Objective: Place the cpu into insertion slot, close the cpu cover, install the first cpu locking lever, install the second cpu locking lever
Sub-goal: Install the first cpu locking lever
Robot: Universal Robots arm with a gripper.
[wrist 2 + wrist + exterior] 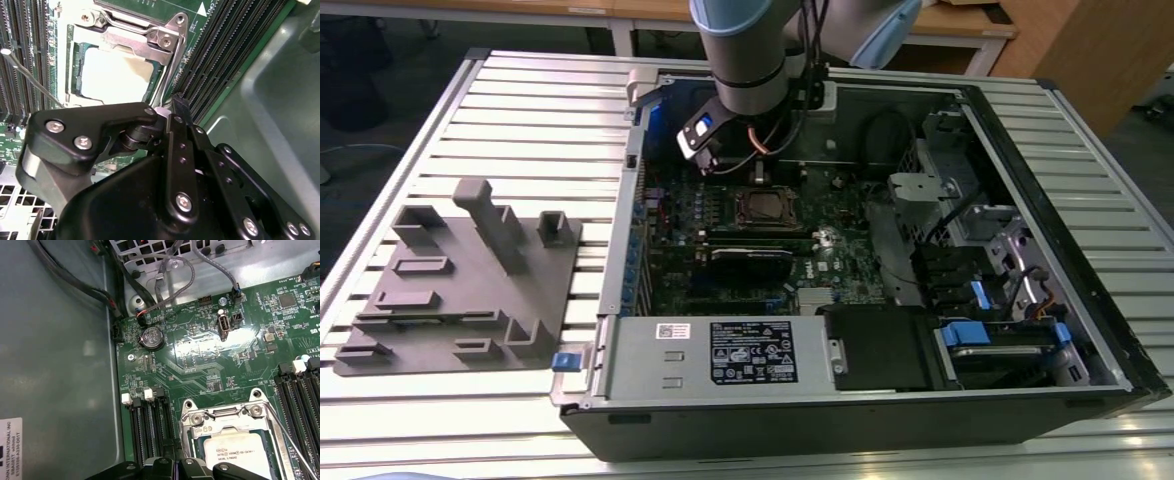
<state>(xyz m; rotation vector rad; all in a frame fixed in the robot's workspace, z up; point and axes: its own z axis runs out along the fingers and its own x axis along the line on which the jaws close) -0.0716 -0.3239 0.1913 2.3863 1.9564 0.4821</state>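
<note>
Light falls from above: the tabletop (520, 110) slats shine pale, and the inside of the computer case (854, 420) is dim. Glare whitens the cpu (117, 75) top and a patch of the green circuit board (200, 347).

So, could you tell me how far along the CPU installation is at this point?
Done: the cpu sits in the insertion slot, and the cpu cover lies closed over it. In hand: the gripper is down at the slot's edge, beside the cover. Left: one thin locking lever stands free beside the slot; whether the other is latched I cannot tell.
</note>
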